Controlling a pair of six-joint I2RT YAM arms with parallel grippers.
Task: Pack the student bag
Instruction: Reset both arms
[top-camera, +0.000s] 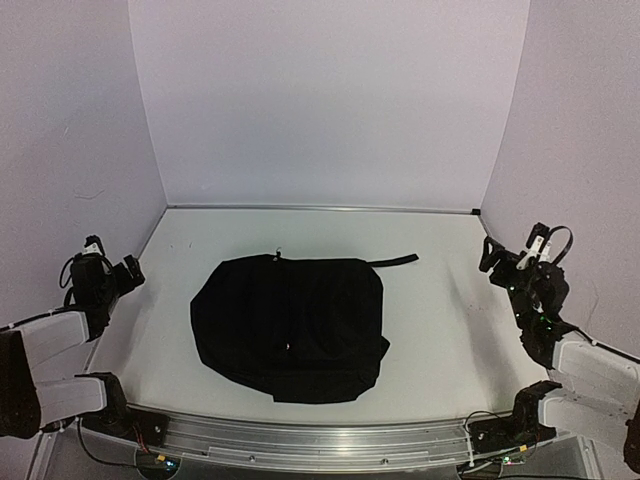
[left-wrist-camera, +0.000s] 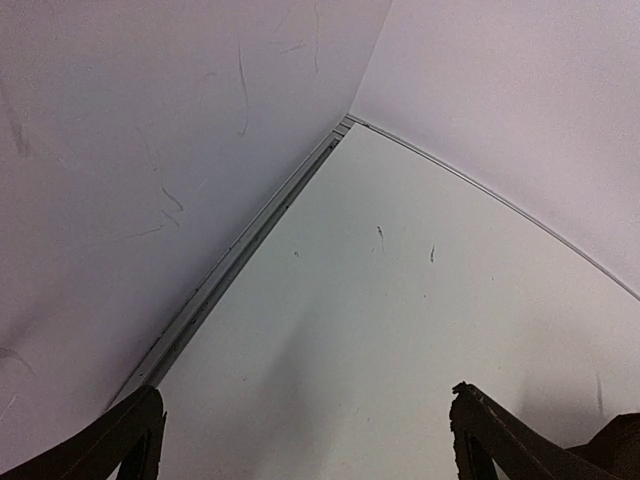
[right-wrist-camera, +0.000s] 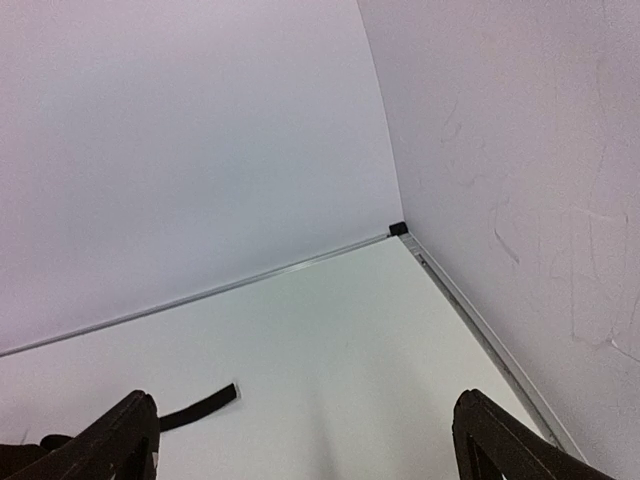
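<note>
A black student bag (top-camera: 290, 328) lies flat near the middle of the white worktop (top-camera: 440, 300), one dark strap (top-camera: 392, 261) trailing out from its far edge toward the right, as two robot arms sit drawn back to opposite sides of the enclosure. The left pincer (top-camera: 128, 272) hangs by the left wall and the right pincer (top-camera: 487, 253) by the right wall, both well apart from the bag, a posture that leaves the centre unobstructed for the overhead camera. Each wrist view shows its two fingers (left-wrist-camera: 130, 440) spread wide at the bottom corners of the frame with nothing between them, so both pincers stand open and hold nothing. The right wrist camera catches only the end of the strap and bare worktop beyond; the left sees the corner where wall meets worktop. No books, pens or other items to be packed appear anywhere outside the bag, and its opening cannot be made out. The scene would suit either a bag already filled and closed or one awaiting its contents.
</note>
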